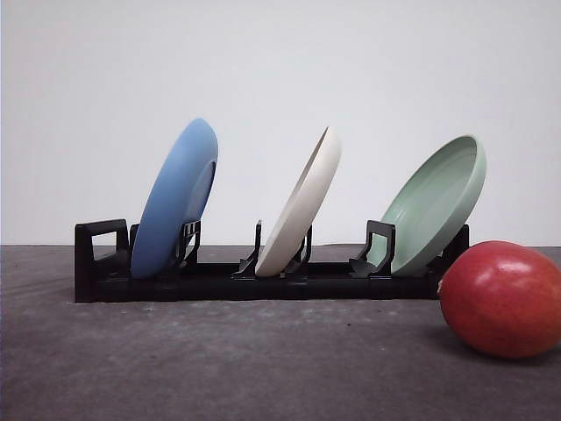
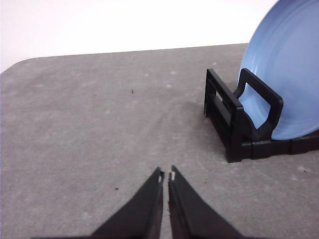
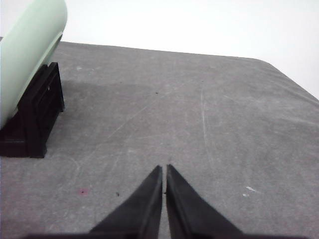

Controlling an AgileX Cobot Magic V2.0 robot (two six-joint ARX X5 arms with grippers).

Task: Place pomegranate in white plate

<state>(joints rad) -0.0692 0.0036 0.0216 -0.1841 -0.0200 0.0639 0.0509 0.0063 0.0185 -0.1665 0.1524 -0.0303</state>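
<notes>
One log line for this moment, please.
stage: before pickup | pomegranate: on table, right | white plate: tilted in rack | left claw: shut, empty | right claw: shut, empty

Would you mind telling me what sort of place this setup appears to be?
Likely a lab test bench: a bare grey table, a blank white backdrop, and staged props, a black dish rack and a pomegranate.

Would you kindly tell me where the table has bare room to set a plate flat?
Bare table lies in front of the black rack, left of the pomegranate. It is crowded along the rack, where blue plate, white plate and green plate lean.
</notes>
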